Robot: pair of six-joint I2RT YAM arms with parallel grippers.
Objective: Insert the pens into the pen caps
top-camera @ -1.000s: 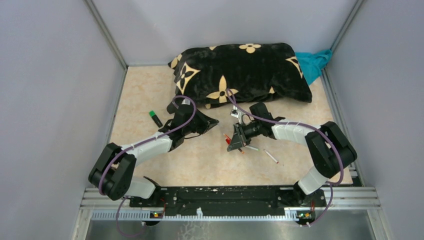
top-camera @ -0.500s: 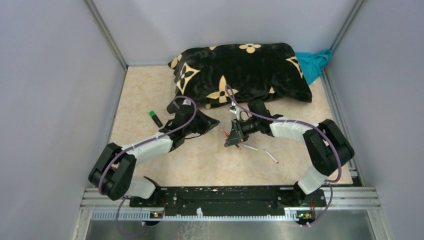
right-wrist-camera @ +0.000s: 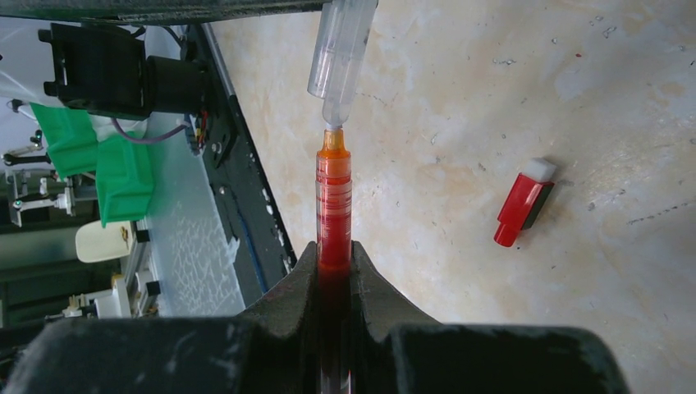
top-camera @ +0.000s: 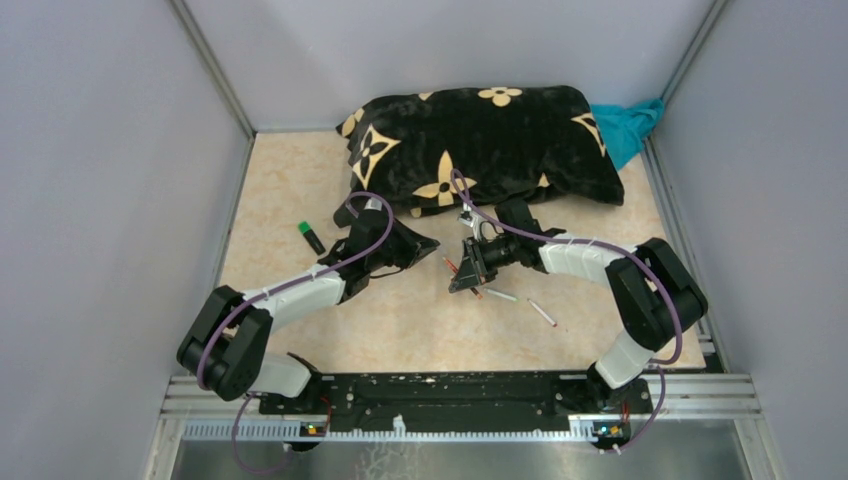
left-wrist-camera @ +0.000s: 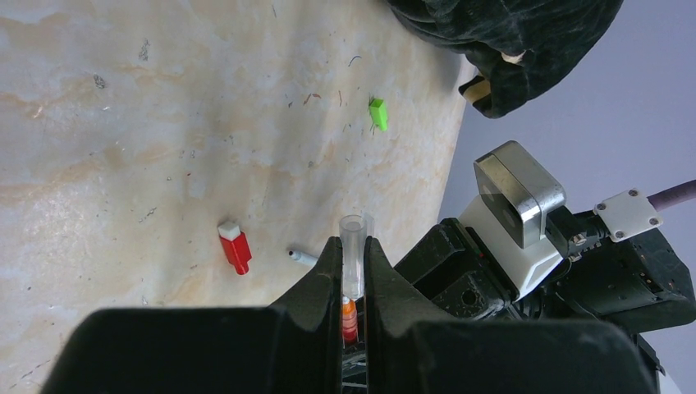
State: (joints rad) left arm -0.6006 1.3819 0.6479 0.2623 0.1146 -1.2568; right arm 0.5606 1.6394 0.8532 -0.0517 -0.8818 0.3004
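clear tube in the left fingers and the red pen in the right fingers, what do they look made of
The clear tube looks like hard plastic: translucent, smooth and slightly glossy, with its wall seen through. The red pen is probably plastic too: a smooth translucent barrel with moulded rings, glowing orange-red where light passes. Looks alone leave both open.

A red pen (right-wrist-camera: 334, 205) is sticking out of the right gripper (right-wrist-camera: 334, 258). Its orange tip is meeting the narrow end of a clear cap (right-wrist-camera: 341, 49), which is sitting pinched in the left gripper (left-wrist-camera: 353, 254). A red cap (right-wrist-camera: 524, 201) with a white end is lying flat nearby, and a green cap (left-wrist-camera: 377, 113) is lying farther off. Two white pens (top-camera: 502, 295) are lying to the right, and a black marker (top-camera: 311, 237) with a green end is lying well to the left.
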